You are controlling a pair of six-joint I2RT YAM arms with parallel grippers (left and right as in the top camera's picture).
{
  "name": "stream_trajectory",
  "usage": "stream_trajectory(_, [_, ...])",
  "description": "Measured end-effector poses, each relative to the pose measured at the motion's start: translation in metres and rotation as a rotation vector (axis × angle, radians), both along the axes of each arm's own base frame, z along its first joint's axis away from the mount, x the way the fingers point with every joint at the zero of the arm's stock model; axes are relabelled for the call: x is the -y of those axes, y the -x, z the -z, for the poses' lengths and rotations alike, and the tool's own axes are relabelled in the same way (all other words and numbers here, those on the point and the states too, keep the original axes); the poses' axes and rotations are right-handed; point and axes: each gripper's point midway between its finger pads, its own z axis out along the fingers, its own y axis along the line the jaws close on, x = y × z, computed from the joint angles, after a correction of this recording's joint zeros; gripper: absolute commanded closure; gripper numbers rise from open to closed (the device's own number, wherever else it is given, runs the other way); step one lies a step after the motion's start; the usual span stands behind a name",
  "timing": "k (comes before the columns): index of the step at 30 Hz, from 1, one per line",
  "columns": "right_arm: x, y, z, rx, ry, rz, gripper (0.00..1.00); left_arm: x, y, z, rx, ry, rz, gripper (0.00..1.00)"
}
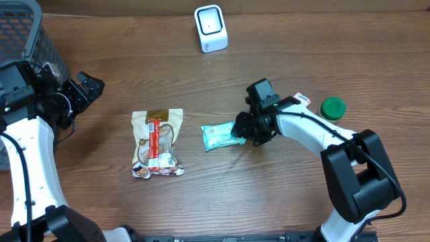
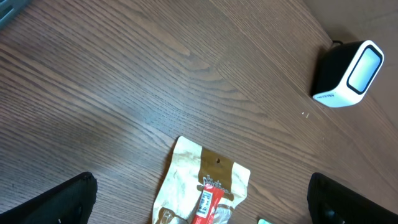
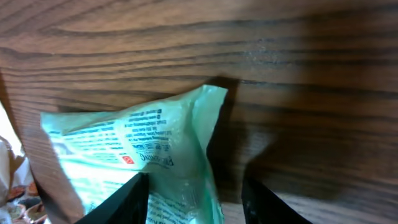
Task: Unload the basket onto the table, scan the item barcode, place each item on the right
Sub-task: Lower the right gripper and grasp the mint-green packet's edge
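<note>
While the packet (image 1: 219,137) lies flat on the tabletop (image 1: 302,54), its right end sits between the right gripper's (image 1: 243,130) half-open fingers, not clamped. The left gripper (image 1: 86,91) stands wide open, well apart from it.

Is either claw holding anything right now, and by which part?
Nothing yet. The right claw stands open around one end of the green packet; the left claw is open, empty.
</note>
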Motion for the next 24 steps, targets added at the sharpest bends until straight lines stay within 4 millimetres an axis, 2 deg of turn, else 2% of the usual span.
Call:
stream_trajectory(1, [-0.001,0.0,0.001,0.004,-0.005,-0.003,0.61,0.0,0.0,0.0,0.0,0.0,0.0,0.0])
stream_trajectory(3, [-0.003,0.0,0.001,0.01,-0.019,-0.01,0.89,0.0,0.0,0.0,0.0,0.0,0.0,0.0])
stream_trajectory(4, [-0.004,0.001,0.0,0.007,-0.03,-0.013,0.95,0.0,0.0,0.0,0.0,0.0,0.0,0.01])
stream_trajectory(14, [-0.011,-0.002,-0.01,0.032,-0.069,-0.08,0.96,0.0,0.0,0.0,0.0,0.0,0.0,0.01])
stream_trajectory(16, [-0.012,-0.006,-0.016,0.059,-0.074,-0.095,0.96,0.0,0.0,0.0,0.0,0.0,0.0,0.0])
stream_trajectory(22, [-0.017,-0.017,-0.053,0.169,-0.11,-0.123,0.96,0.0,0.0,0.0,0.0,0.0,0.0,0.0])
stream_trajectory(24, [-0.018,-0.018,-0.058,0.182,-0.115,-0.123,0.96,0.0,0.0,0.0,0.0,0.0,0.0,0.01])
